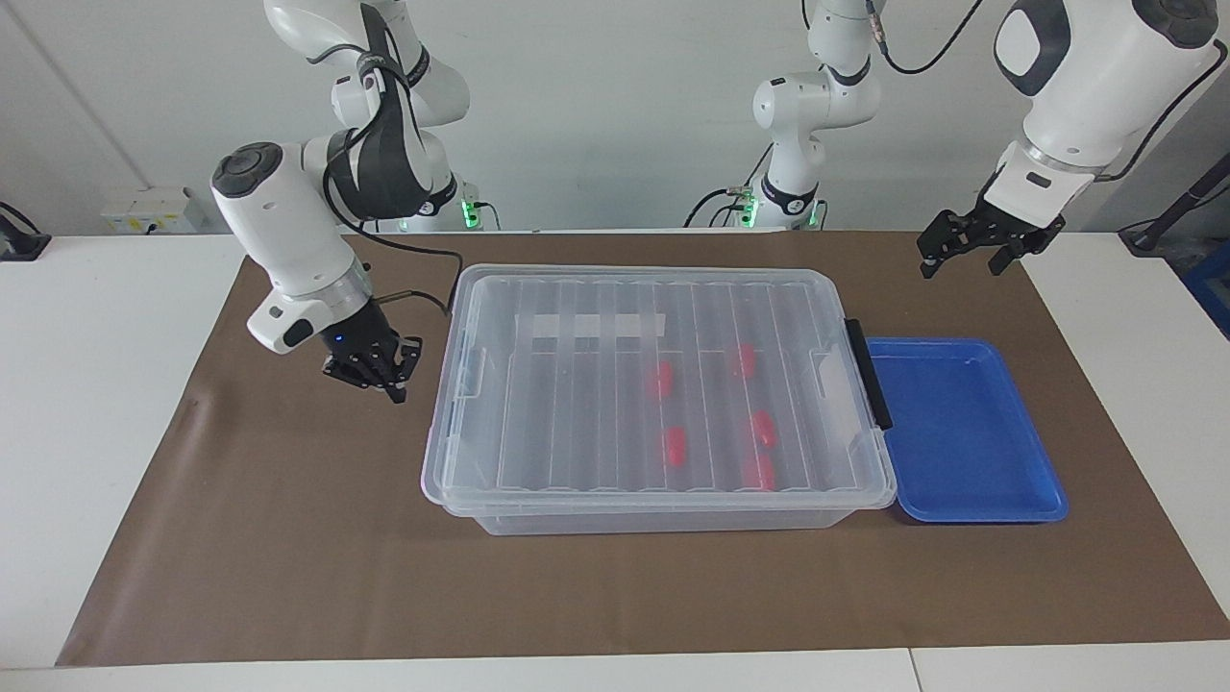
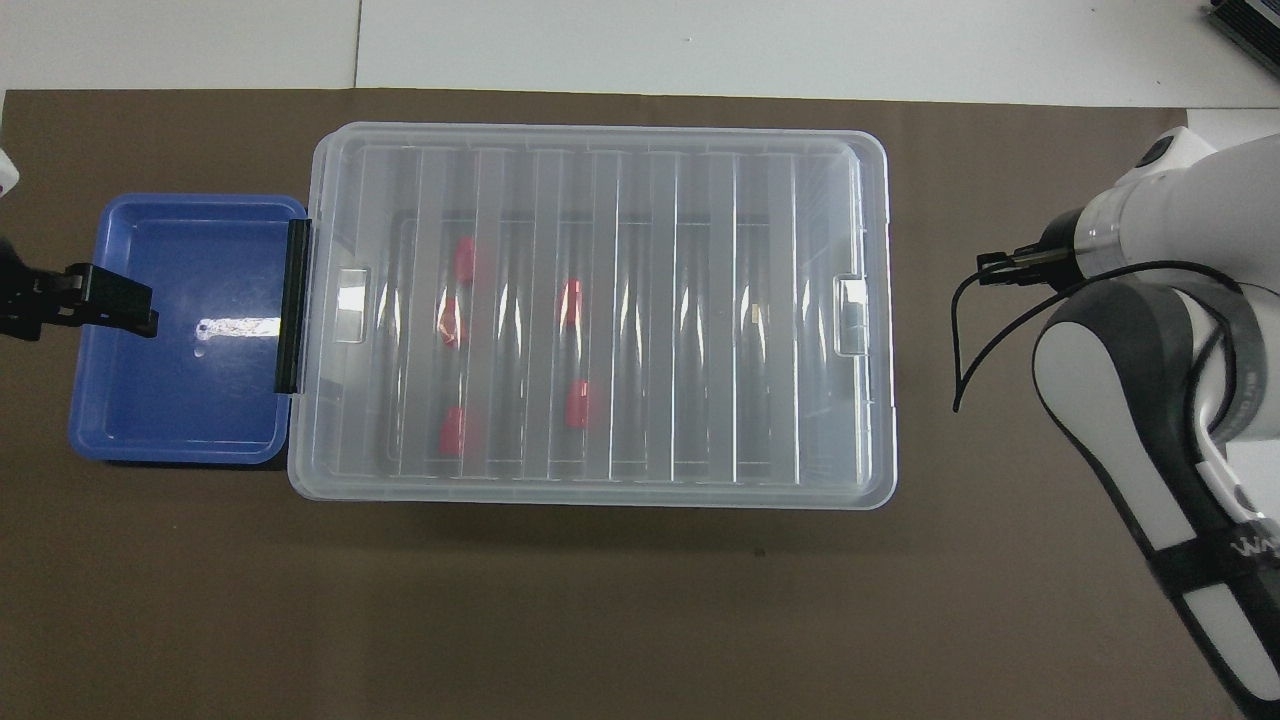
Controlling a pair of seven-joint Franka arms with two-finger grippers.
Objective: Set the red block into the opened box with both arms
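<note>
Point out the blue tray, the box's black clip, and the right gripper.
blue tray [image 1: 1043,509], facing view, on its rim at a corner.
black clip [image 2: 291,305], overhead view, on the middle of the bar.
right gripper [image 1: 397,392], facing view, at its fingertips, over the mat beside the box.

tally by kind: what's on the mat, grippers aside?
red blocks: 5, all inside the box under the lid
clear box: 1
ribbed lid: 1
blue tray: 1
total: 8
</note>
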